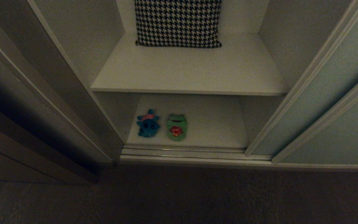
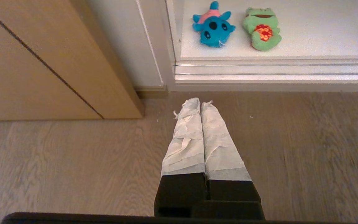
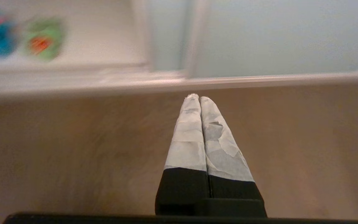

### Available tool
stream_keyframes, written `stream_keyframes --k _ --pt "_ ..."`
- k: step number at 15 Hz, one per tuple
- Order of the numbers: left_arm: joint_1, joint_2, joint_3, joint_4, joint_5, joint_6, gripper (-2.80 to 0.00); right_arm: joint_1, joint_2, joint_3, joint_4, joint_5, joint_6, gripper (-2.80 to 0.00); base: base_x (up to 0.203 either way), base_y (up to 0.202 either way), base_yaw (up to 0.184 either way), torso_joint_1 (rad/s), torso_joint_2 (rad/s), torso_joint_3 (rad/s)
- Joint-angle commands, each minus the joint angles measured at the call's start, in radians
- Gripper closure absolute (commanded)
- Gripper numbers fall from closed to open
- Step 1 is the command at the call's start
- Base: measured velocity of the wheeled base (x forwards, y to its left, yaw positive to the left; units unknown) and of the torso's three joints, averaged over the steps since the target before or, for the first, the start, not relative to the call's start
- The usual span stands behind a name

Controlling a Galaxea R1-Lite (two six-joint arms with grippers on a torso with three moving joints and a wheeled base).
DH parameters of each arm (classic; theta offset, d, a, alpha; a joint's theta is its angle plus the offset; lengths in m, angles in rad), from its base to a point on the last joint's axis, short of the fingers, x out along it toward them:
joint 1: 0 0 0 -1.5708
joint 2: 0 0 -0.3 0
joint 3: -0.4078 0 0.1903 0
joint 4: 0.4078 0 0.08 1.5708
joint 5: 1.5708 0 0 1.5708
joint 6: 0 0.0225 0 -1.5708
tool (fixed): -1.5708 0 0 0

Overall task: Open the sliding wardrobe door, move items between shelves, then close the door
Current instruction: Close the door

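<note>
Wood-grain floor (image 1: pixel 179 199) fills the bottom of the head view, with the wardrobe standing open above it. The door (image 1: pixel 328 102) is slid off to the right of the frame, overlapping a second panel, so the middle bay is exposed. Two white shelves show: the upper shelf (image 1: pixel 197 71) carries a houndstooth cushion (image 1: pixel 178 22) leaning at the back, top centre, and the lower shelf (image 1: pixel 216 124) holds both toys at its left front. The blue toy (image 1: pixel 148 124) and the frog (image 1: pixel 176 126) lie just beside each other, apart, close behind the ribbed track (image 1: pixel 182 152).

Neither arm shows in the head view, so the wrist cams are the only look at them. The left tool (image 2: pixel 200 102) hangs over the floor just short of the track, taped fingers pressed together, nothing in them; this view also catches a brown wooden side panel (image 2: pixel 42 62) at upper left. The right tool (image 3: pixel 196 97) is likewise pinched closed and empty, sitting low over the floor in front of the door's bottom edge, with the toys blurred at upper left.

The right half of the lower shelf is bare, and the upper shelf is bare in front of the cushion.
</note>
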Motion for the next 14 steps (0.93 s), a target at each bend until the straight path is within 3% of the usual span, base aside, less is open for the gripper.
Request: stream_keyframes --k 1,6,8,10,14 --pt "0.0 0.001 0.0 -0.001 -0.001 0.001 0.0 0.004 0.112 -0.081 0.008 -0.083 0.015 0.0 0.0 0.0 0.0 0.0 0.0 0.0" --pt "0.001 0.001 0.0 0.0 0.001 0.001 0.0 0.02 0.304 -0.312 0.035 -0.226 0.11 0.0 0.0 0.0 0.0 0.0 0.0 0.0" --pt "0.0 0.001 0.0 0.0 0.001 0.001 0.0 -0.032 0.389 -0.409 0.065 -0.217 0.126 0.0 0.0 0.0 0.0 0.0 0.0 0.0" --pt "0.0 0.001 0.0 0.0 0.001 0.001 0.0 -0.151 0.485 -0.505 0.082 -0.117 0.125 0.0 0.0 0.0 0.0 0.0 0.0 0.0" --pt "0.0 0.001 0.0 0.0 0.0 0.001 0.0 -0.409 0.648 -0.628 0.058 0.201 0.07 0.0 0.0 0.0 0.0 0.0 0.0 0.0"
